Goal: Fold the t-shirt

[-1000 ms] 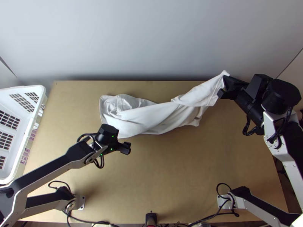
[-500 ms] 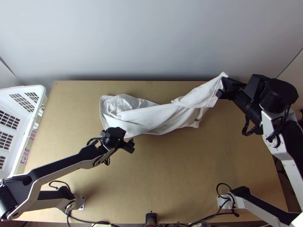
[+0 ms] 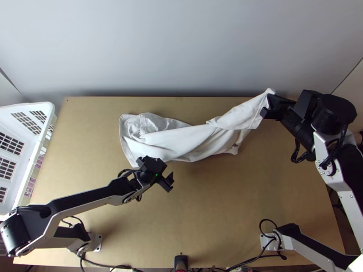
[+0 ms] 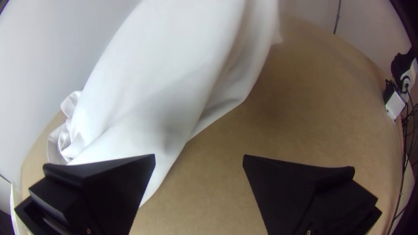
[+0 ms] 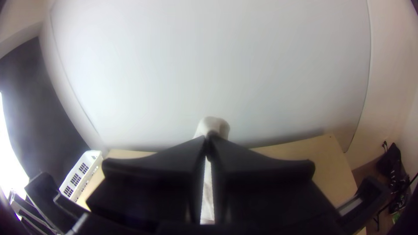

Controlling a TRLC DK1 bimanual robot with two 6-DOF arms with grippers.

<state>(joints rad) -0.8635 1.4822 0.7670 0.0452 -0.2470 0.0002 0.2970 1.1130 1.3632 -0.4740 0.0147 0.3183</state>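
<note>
No text, label, brand, number or sign can be read.

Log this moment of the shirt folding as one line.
right gripper: shut on raised end of t-shirt | left gripper: open, holding nothing | t-shirt: rumpled, drawn out lengthwise | fold: unfinished
</note>
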